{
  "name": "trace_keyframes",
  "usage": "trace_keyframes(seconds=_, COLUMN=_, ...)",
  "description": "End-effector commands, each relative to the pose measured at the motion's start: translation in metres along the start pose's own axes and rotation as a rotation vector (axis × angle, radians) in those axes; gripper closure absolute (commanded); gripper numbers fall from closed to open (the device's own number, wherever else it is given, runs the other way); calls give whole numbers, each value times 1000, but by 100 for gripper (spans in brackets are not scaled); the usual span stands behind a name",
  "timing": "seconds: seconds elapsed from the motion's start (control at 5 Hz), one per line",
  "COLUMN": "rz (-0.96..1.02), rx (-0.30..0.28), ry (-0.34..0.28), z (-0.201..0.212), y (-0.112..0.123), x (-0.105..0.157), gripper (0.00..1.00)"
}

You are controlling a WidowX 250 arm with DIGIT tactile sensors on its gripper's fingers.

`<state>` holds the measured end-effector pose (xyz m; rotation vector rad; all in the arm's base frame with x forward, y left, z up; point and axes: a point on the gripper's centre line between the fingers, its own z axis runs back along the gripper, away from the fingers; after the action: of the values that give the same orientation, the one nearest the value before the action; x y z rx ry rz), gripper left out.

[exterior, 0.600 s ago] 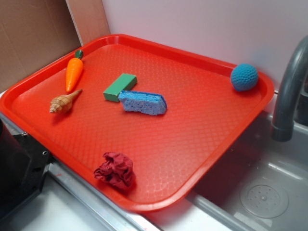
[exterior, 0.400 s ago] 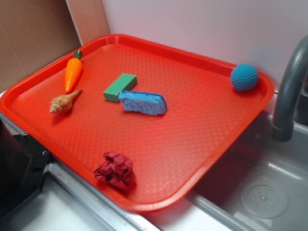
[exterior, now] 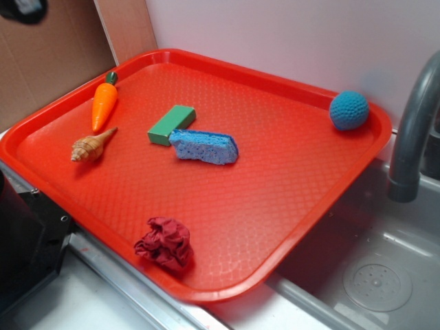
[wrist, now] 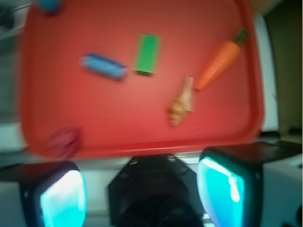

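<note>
The gripper [wrist: 140,161] had just swung in high over the left edge of the tray [exterior: 289,192] — fingers spread, holding nothing — while the shell [exterior: 92,145] lay untouched beside the carrot [exterior: 104,104] near that edge

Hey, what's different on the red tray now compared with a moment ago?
A dark part of the robot has come into the exterior view's top left corner. The tool is open and empty. The carrot, shell, green block, blue sponge, ball and red cloth lie on the tray as before.
</note>
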<state>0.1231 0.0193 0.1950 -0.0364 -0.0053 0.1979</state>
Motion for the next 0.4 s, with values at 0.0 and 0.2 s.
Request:
trace_keyframes(seconds=0.0, rz=347, rx=-22, ry=-118, z=-35, y=69, x=27, gripper=0)
trace_keyframes(seconds=0.2, rz=355, rx=5, ry=-164, z=-64, y=85, x=43, gripper=0)
